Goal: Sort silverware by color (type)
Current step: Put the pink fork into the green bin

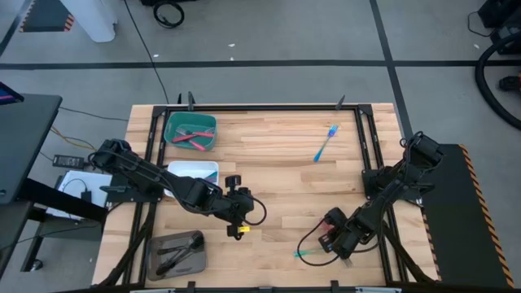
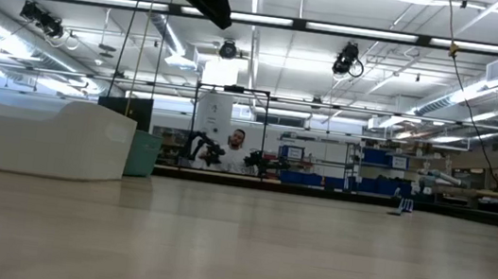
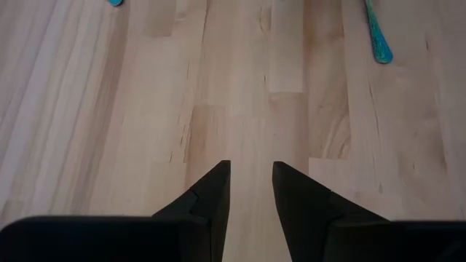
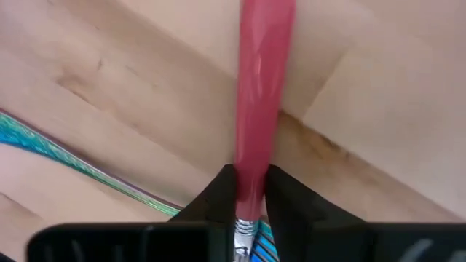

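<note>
Seen from above, two dark robot arms are working over a wooden counter (image 1: pixel 277 163) with three trays along its left side. The right claw (image 4: pixel 250 191) is hanging low near the counter's front right, its fingers closing tight around a red-handled utensil (image 4: pixel 262 94) just above the metal neck, so the handle is pointing away from the wrist, probably for carrying. An iridescent utensil (image 1: pixel 309 254) is lying on the wood just beside it. The left claw (image 3: pixel 251 185) is hovering empty near the counter's middle, its fingers standing slightly apart, apparently waiting. The teal tray (image 1: pixel 172 122) at the back left is holding red-handled pieces, so the gripped one likely belongs there. The grey tray (image 1: pixel 156 249) at the front is holding dark pieces; the white tray (image 1: pixel 213 168) is sitting between them. Another iridescent utensil (image 1: pixel 326 143) is lying far back.
</note>
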Motion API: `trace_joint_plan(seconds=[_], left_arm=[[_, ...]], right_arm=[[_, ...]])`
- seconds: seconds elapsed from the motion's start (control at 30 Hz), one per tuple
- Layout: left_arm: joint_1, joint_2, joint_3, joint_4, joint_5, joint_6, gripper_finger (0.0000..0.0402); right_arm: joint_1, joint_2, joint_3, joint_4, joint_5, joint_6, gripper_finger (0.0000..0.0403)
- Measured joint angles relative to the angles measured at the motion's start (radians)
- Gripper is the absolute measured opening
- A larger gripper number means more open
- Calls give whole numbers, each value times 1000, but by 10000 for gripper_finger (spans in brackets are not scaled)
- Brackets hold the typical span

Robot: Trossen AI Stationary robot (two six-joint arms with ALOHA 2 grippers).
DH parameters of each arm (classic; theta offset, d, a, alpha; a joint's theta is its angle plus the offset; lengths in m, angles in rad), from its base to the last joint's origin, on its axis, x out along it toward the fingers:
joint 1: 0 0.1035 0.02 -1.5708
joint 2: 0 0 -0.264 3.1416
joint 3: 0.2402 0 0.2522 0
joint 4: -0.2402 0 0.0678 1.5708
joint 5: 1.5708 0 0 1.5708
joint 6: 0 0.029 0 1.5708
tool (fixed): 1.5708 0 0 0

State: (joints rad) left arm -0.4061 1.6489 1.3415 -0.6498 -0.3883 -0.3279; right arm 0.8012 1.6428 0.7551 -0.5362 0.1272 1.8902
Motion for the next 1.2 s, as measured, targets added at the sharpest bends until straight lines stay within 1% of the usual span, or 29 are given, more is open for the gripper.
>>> trace_joint_plan(seconds=[0.07,0.37,0.43,0.57,0.7,0.83,0.93,1.0,1.13,1.2], left_arm=[[0,0,0,0,0,5,114],[0,0,0,-7,0,51,114],[0,0,0,-14,0,51,114],[0,0,0,-25,0,41,114],[0,0,0,-26,0,25,114],[0,0,0,-27,0,-1,114],[0,0,0,-27,0,-8,114],[0,0,0,-28,0,-8,114],[0,0,0,-28,0,-9,114],[0,0,0,-28,0,-9,114]], right_arm=[[-1,0,0,0,19,-6,51],[-1,-10,1,10,90,-26,51],[-1,-19,19,3,111,-61,51],[-9,-36,67,1,213,-130,48],[-27,-45,107,-27,225,-218,25],[-62,-68,154,-49,263,-336,3],[-91,-76,168,-63,267,-403,5],[-106,-77,170,-66,249,-424,7],[-118,-72,170,-87,212,-428,2],[-117,-72,170,-90,211,-428,6]])
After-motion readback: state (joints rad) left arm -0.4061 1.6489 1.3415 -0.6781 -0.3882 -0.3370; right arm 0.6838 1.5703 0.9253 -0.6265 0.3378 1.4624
